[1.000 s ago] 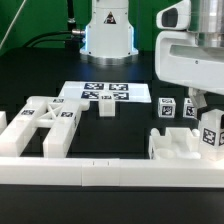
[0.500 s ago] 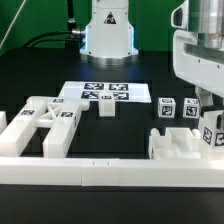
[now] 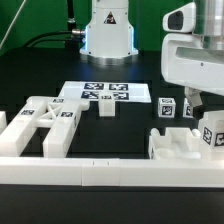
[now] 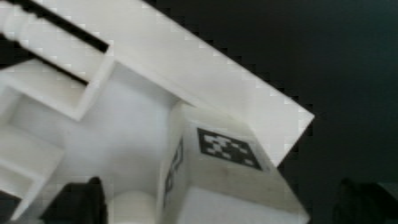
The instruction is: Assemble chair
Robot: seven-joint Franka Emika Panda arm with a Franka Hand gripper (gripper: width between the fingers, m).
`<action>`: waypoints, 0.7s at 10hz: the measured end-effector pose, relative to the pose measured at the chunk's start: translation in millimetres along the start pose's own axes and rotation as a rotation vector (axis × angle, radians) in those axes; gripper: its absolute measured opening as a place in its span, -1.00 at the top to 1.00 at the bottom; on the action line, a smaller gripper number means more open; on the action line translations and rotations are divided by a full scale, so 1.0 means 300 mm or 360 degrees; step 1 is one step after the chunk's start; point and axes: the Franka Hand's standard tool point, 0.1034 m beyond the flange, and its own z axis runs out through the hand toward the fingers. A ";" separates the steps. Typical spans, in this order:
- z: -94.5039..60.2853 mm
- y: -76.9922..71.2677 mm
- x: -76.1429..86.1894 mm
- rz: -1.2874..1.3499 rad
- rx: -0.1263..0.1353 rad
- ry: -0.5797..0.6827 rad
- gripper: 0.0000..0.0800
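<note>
While the claw [image 4: 222, 203] hangs apart | tagged chair part [image 4: 169, 110] sits below, between its fingers

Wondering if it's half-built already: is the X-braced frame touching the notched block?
Apart. The exterior view shows bare black table between the X-braced frame and the notched block.

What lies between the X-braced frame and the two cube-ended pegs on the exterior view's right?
One small white peg stands there, just in front of the marker board; the rest is bare black table. Only the exterior view shows it.
</note>
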 end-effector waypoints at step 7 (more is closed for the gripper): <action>0.003 -0.010 -0.005 -0.1141 -0.0050 0.0003 -0.62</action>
